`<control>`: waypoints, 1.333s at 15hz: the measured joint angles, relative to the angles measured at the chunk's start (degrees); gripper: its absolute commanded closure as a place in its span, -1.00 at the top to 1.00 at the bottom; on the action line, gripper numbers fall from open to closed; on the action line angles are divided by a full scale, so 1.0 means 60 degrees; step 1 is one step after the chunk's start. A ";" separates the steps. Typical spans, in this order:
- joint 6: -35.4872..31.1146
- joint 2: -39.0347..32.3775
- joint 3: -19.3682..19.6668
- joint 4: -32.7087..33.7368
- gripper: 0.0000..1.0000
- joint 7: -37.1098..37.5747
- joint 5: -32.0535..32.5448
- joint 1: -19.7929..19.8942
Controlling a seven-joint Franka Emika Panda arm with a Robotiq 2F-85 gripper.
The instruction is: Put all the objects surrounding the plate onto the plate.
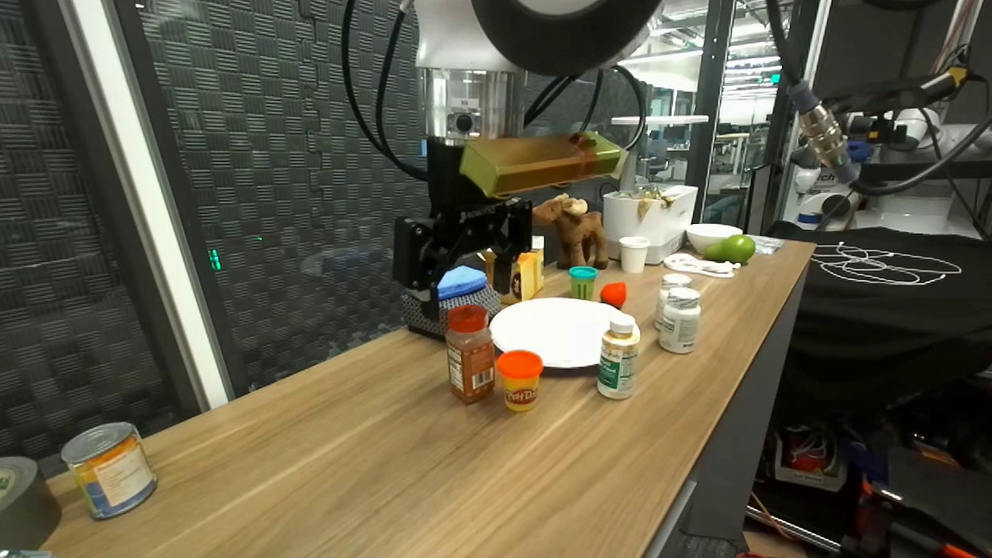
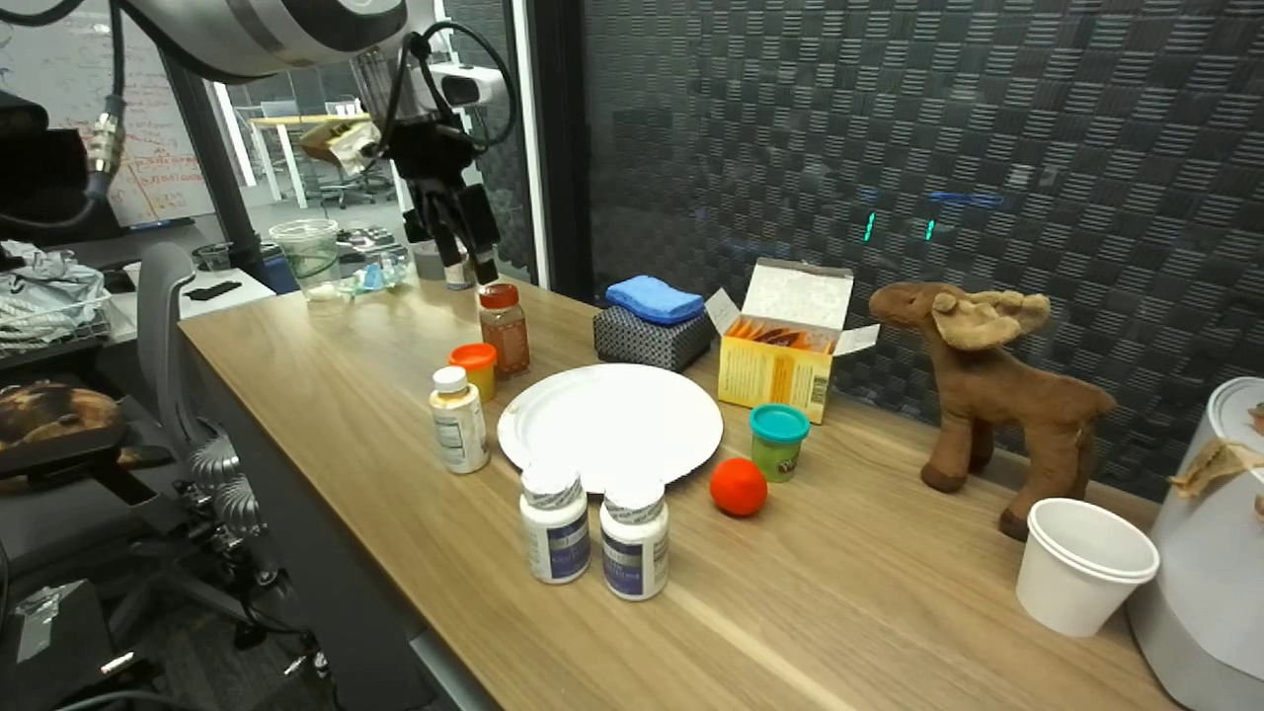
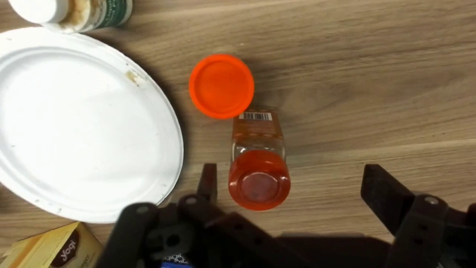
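The white plate (image 1: 554,333) is bare; it also shows in the wrist view (image 3: 85,130). A red-lidded spice bottle (image 1: 470,360) and an orange-lidded Play-Doh tub (image 1: 520,384) stand beside it. Around it are a green-label bottle (image 1: 618,364), two white bottles (image 2: 555,533) (image 2: 635,548), a red ball (image 2: 739,487), a teal-lidded tub (image 2: 777,449), a yellow tea box (image 2: 775,370) and a patterned box (image 2: 647,341) with a blue cloth (image 2: 654,299). My gripper (image 3: 290,171) is open and empty above the spice bottle. Its lid shows between the fingers, nearer the plate-side finger.
A brown toy moose (image 2: 997,395), white paper cups (image 2: 1081,568) and a white container (image 1: 651,221) stand farther along the table. A can (image 1: 110,471) and a grey tape roll (image 1: 23,504) sit at the opposite end. A dark textured wall panel runs along the table's long side.
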State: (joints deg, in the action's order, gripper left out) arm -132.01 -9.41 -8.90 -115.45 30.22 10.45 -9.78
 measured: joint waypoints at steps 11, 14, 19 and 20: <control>0.0225 -0.1113 0.0561 0.0786 0.47 0.0405 0.0424 -0.0289; 0.0227 -0.1162 0.0641 0.0934 0.03 0.0494 0.0424 -0.0294; 0.0659 -0.1067 0.0638 0.1002 -0.50 0.0548 0.0409 -0.0453; 0.0789 -0.1008 0.0637 0.1002 -0.50 0.0586 0.0409 -0.0502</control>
State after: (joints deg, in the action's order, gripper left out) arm -127.27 -15.46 -5.07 -109.43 33.74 12.90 -12.79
